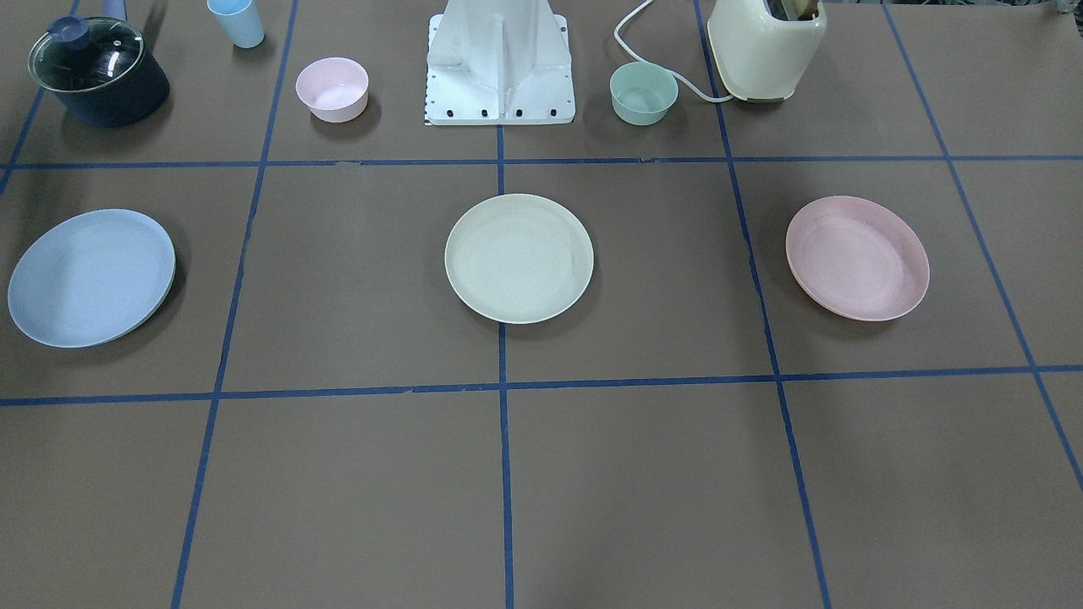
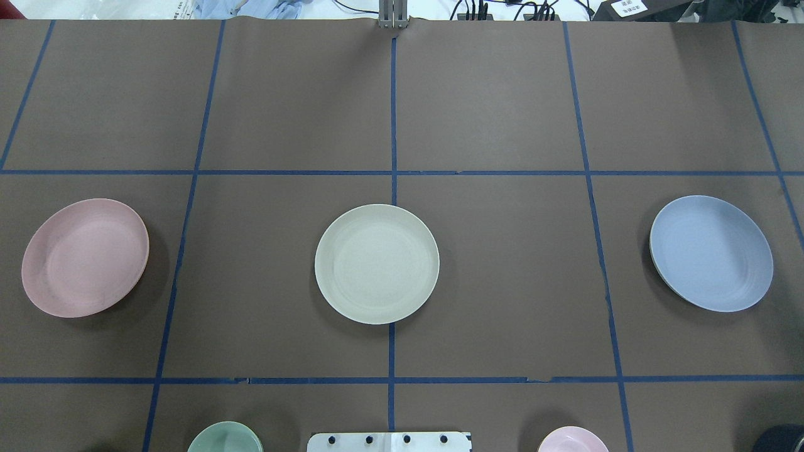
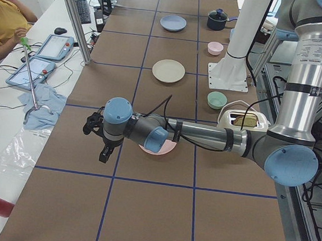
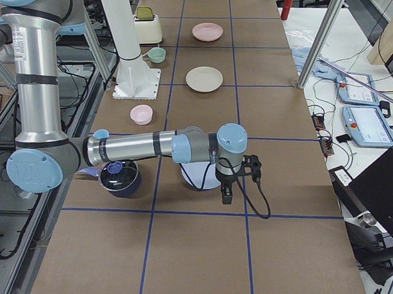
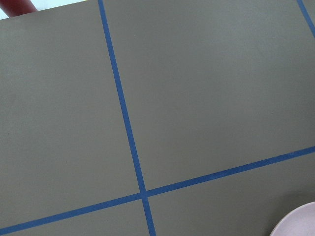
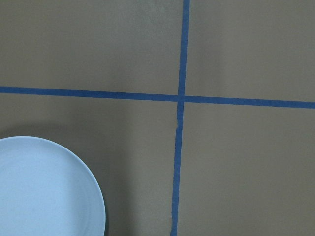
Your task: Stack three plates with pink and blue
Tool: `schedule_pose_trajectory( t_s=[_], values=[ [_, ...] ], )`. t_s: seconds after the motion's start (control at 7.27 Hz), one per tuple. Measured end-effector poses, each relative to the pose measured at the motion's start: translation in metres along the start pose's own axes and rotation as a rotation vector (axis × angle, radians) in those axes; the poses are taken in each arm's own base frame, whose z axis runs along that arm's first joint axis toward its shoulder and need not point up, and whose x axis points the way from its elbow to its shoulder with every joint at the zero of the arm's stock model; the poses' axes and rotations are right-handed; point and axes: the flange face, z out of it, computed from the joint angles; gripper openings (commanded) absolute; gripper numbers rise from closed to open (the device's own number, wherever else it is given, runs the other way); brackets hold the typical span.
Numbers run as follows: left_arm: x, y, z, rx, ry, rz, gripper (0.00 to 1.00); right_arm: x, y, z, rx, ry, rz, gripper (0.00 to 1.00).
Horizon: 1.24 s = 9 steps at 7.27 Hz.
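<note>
Pink plate [image 2: 85, 257]: lies flat on the counter [image 2: 502, 94], on the robot's left side.
White plate [image 2: 377, 263]: flat in the middle, well apart from both others.
Blue plate [image 2: 711, 253]: flat on the robot's right side.
Left end effector [image 3: 105, 155]: up over the counter near the pink plate; cannot tell if clenched.
Right end effector [image 4: 226, 196]: up near the blue plate; cannot tell either.

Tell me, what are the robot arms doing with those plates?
Nothing is stacked yet. The pink plate, cream-white plate and light blue plate lie apart in a row. The left pincer hangs beside the pink plate, the right pincer beside the blue one, neither touching a plate.
</note>
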Motion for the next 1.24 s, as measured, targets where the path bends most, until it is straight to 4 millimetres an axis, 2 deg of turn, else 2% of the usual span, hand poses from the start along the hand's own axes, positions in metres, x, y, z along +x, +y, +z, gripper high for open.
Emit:
schedule_pose_trajectory(
  t_s=[0.55, 0.83, 0.96, 1.24],
  values=[
    [0.003, 0.010, 0.003, 0.014, 0.008, 0.025, 1.00, -0.004, 0.008, 0.006, -0.017, -0.095, 0.010, 1.00],
    [0.009, 0.016, 0.011, 0.006, 0.024, 0.039, 1.00, -0.005, 0.007, 0.009, -0.021, -0.102, 0.008, 1.00],
    [0.020, 0.018, 0.024, -0.015, 0.042, 0.058, 1.00, -0.007, 0.007, 0.011, -0.026, -0.108, 0.004, 1.00],
    [0.061, 0.028, 0.073, -0.102, 0.089, 0.067, 1.00, -0.012, 0.007, 0.017, -0.040, -0.125, -0.007, 1.00]
  ],
)
